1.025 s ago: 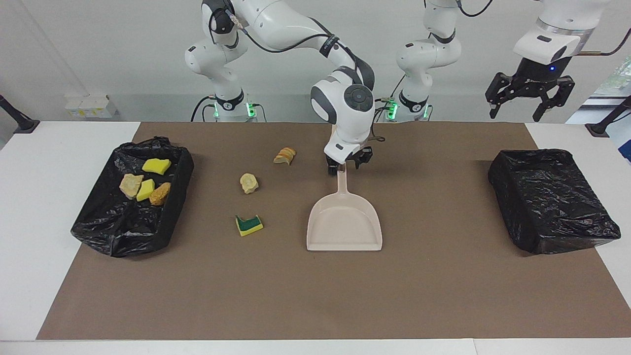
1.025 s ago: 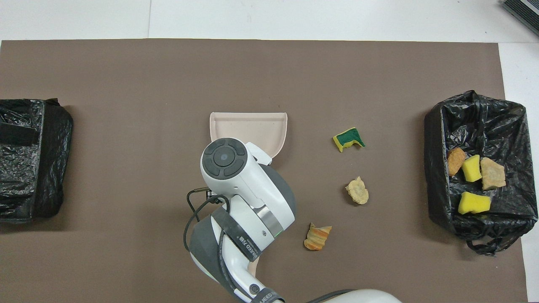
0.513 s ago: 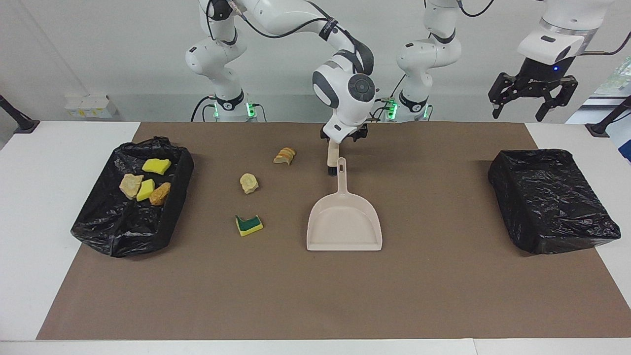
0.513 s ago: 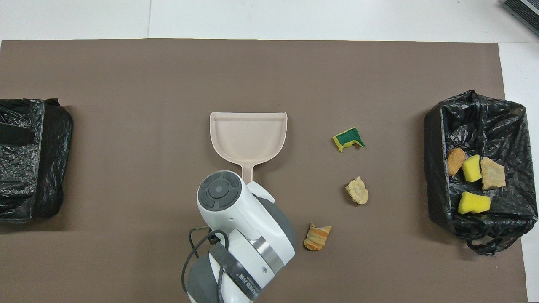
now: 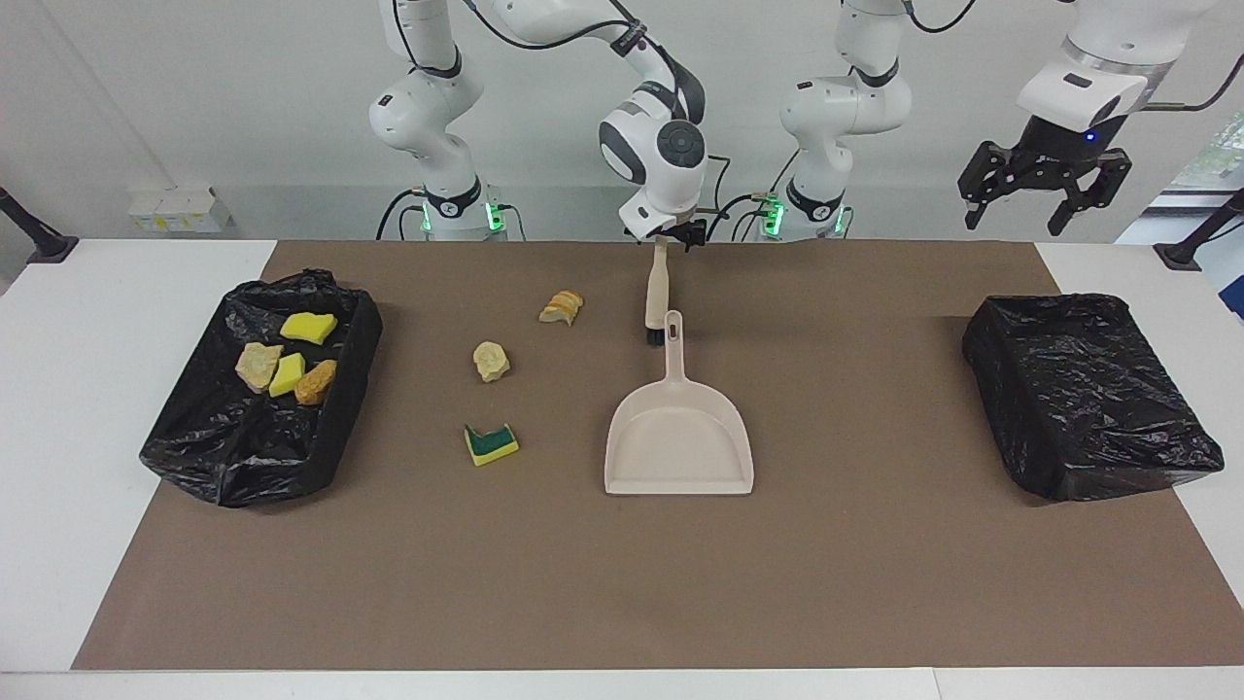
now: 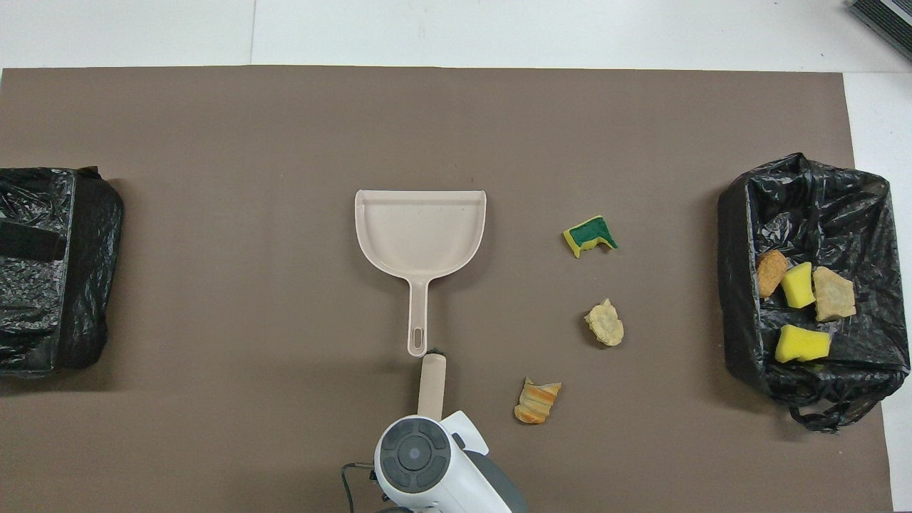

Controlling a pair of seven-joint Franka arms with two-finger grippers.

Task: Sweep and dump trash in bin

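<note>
Beige brush (image 5: 656, 303) lies nearest the robots under the right gripper (image 5: 673, 233), jaws spread and empty, one dustpan (image 5: 678, 433) beside it, three trash scraps (image 5: 491, 361) on the brown mat (image 5: 622, 583), four scraps (image 5: 288, 364) inside one bin (image 5: 233, 457), another bin (image 5: 1088, 399) under the spread, empty left gripper (image 5: 1045, 190)
</note>
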